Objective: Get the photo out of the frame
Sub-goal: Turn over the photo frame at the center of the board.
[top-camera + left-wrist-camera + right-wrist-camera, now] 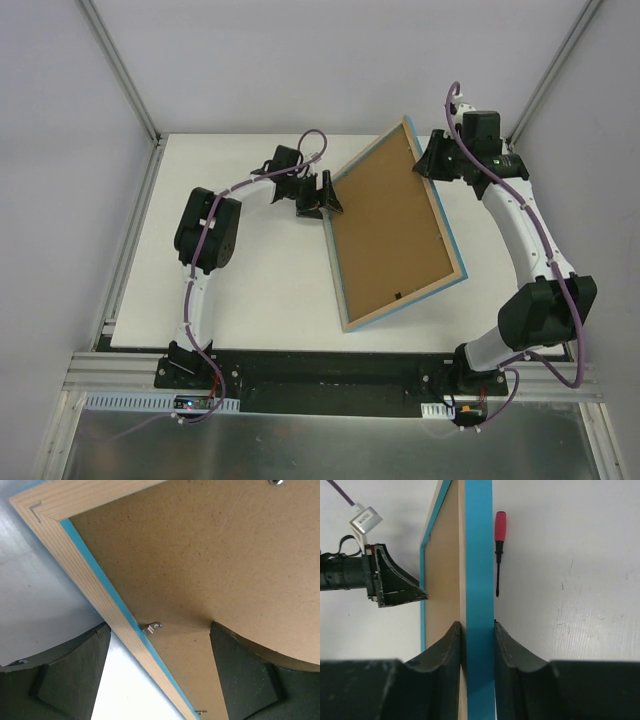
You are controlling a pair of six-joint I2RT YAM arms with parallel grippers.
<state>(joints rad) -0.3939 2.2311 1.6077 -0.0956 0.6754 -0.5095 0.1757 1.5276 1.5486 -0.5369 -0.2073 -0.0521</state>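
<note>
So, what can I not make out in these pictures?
- The photo: in no view. The frame shows only its brown back in the top and left wrist views, and stands edge-on in the right wrist view.
- The screwdriver: absent from the top view, probably behind the raised frame.
- The lower clip: left wrist view, at the bottom edge, too small to read.
- Most of the frame: cut off by the left wrist view's edges.

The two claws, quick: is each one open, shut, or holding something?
Left gripper: open, straddling the frame edge, not gripping.
Right gripper: closed on the frame's edge, holding it.
</note>
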